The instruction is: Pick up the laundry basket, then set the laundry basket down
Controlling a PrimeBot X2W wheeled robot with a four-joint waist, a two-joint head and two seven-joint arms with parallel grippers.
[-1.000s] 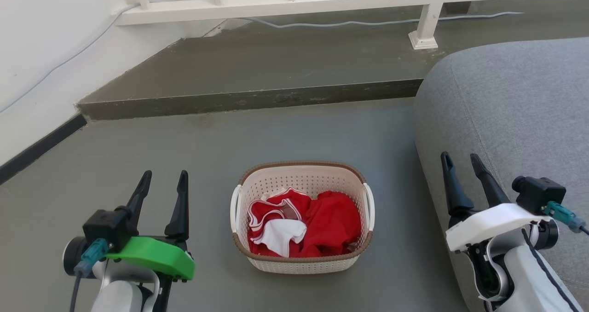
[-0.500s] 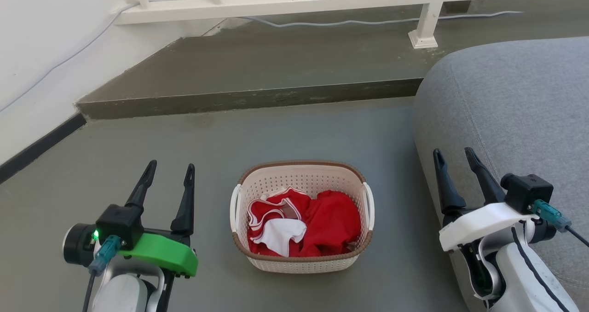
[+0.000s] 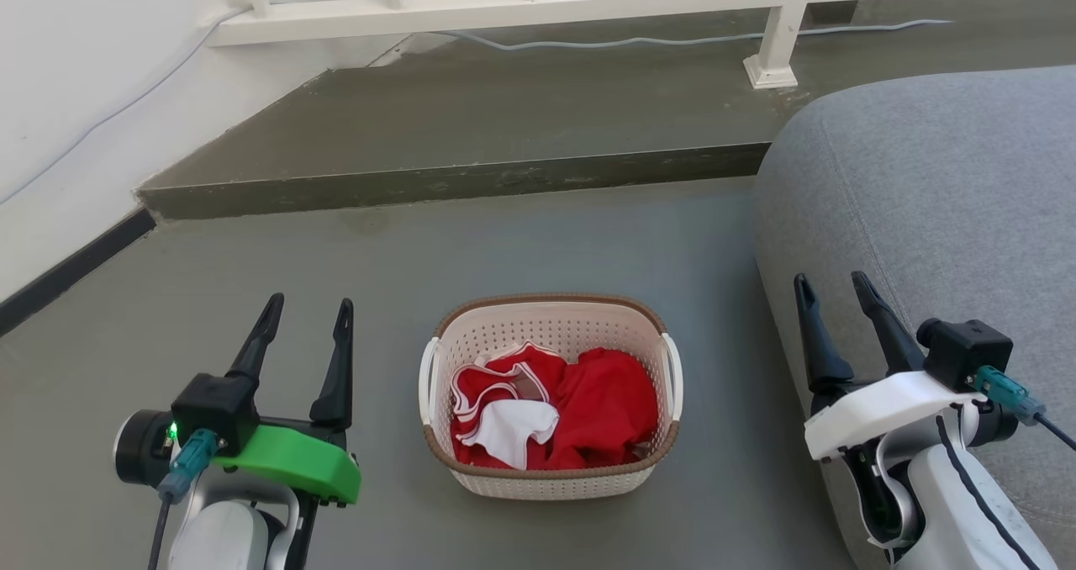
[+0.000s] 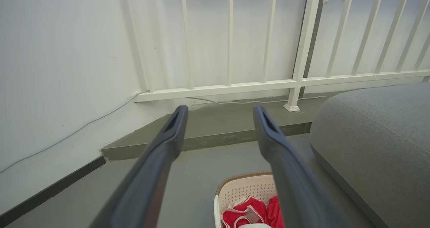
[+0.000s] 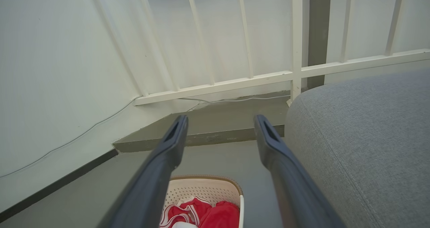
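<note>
**A:** Where does the laundry basket sit?

**B:** On the grey floor, upright and square to the robot. It is between the two arms, with red and white clothes heaped inside. A grey sofa lies near its right side.

**A:** Why one arm on each side?

**B:** My guess is that the basket's white side handles face outward, one toward each arm, so a two-armed lift suits it. The pick-up has not begun.

**A:** And the grippers?

**B:** The left gripper has its fingers fully parted and pointing away from the robot. It holds nothing and is well apart from the basket. The right gripper is parted about as far and is also empty. It shows against the sofa's edge, but I cannot tell whether it touches the cushion. Both wrist views look over the basket's rim from above.
</note>
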